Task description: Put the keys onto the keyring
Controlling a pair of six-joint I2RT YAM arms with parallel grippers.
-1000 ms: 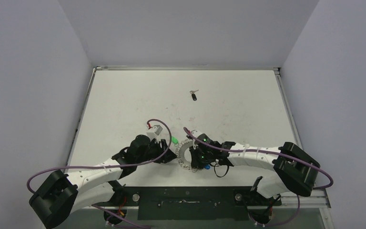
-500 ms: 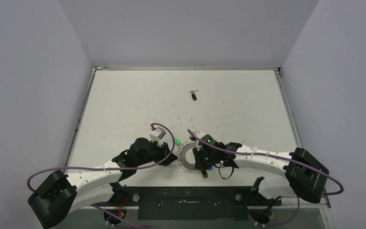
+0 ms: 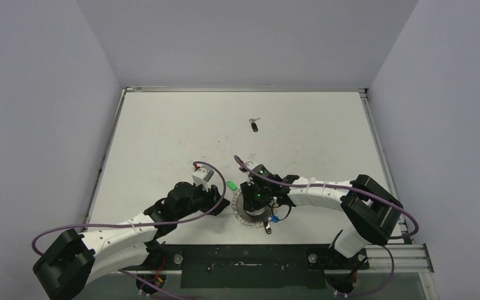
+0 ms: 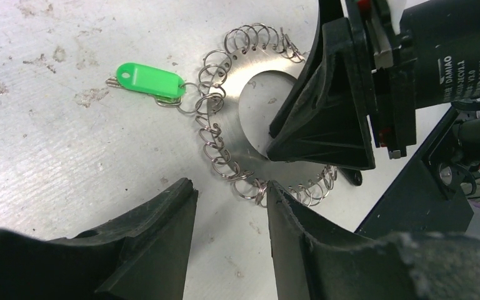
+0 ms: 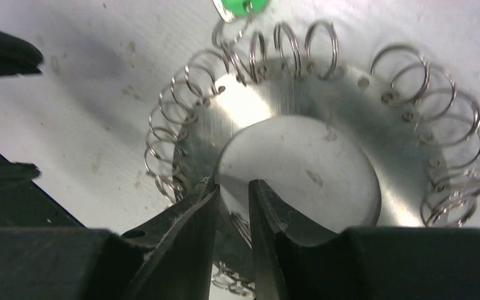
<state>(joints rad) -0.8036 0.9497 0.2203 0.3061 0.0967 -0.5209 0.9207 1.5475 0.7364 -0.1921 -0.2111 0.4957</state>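
The keyring (image 3: 242, 216), a flat silvery ring with wire loops round its rim, lies on the table between both arms. One black-headed key (image 3: 254, 127) lies alone far up the table. A second small dark piece (image 3: 267, 227) sits at the ring's near rim; I cannot tell whether it hangs on a loop. My right gripper (image 5: 232, 186) is over the keyring (image 5: 362, 125), its jaws a narrow gap apart across the inner edge, holding nothing. My left gripper (image 4: 231, 187) is open over bare table, its right finger (image 4: 287, 212) clear of the rim loops of the keyring (image 4: 225, 125).
A green-headed tag (image 4: 150, 80) hangs on a loop at the ring's far left side. A blue-headed key (image 3: 276, 219) lies under the right wrist. The dark base rail (image 3: 244, 257) runs along the near table edge.
The right gripper has moved slightly left and away from the rail, still over the ring, and its jaws have parted from shut to a narrow gap. The left gripper has barely shifted.
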